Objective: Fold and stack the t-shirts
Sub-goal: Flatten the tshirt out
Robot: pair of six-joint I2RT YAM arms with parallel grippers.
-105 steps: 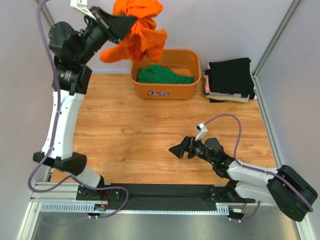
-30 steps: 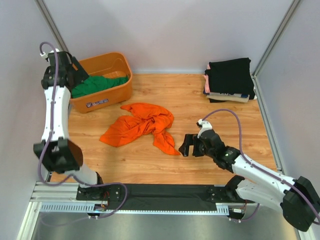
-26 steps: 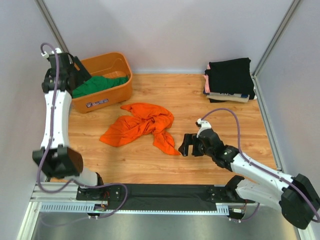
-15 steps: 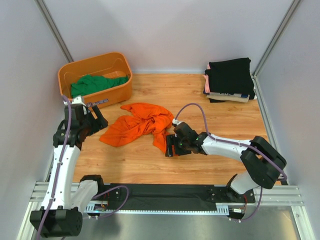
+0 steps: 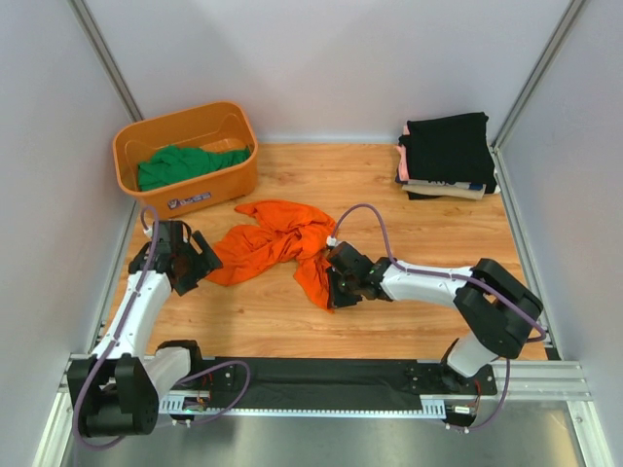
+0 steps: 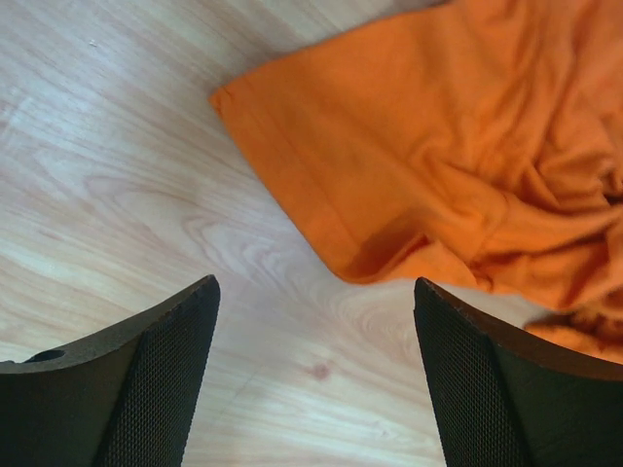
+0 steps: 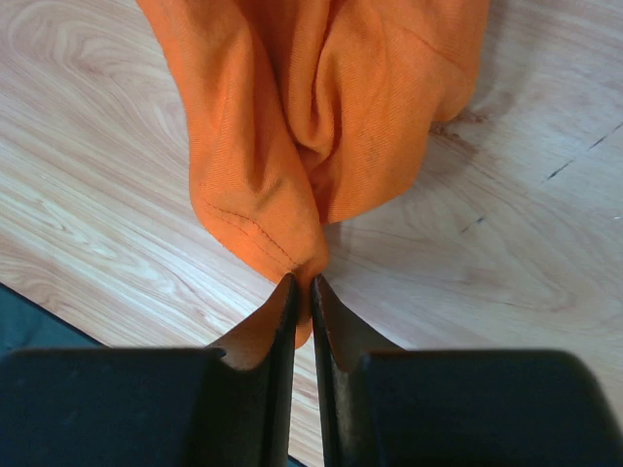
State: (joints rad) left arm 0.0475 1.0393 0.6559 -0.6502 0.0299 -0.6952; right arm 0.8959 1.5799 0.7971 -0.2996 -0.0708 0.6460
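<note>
A crumpled bright orange t-shirt (image 5: 277,245) lies on the wooden table (image 5: 409,224). My right gripper (image 5: 335,288) is shut on its near right hem; in the right wrist view the orange t-shirt (image 7: 311,126) is pinched between the fingertips (image 7: 292,297) at my right gripper (image 7: 303,287). My left gripper (image 5: 198,261) stands open just left of the shirt's left corner; in the left wrist view my left gripper (image 6: 311,321) has bare wood between its fingers (image 6: 165,350), the orange t-shirt (image 6: 428,165) just ahead. A green t-shirt (image 5: 180,163) lies in the basket. Folded t-shirts (image 5: 446,154), black on top, are stacked at the back right.
The rigid orange plastic basket (image 5: 200,193) stands at the back left, close to the left wall. Metal frame posts rise at both back corners. A black mat (image 5: 321,381) runs along the near edge between the arm bases.
My right gripper has come down onto the shirt's near hem and shut on it. My left arm came down from the basket and now sits low, closer to the shirt's left corner.
</note>
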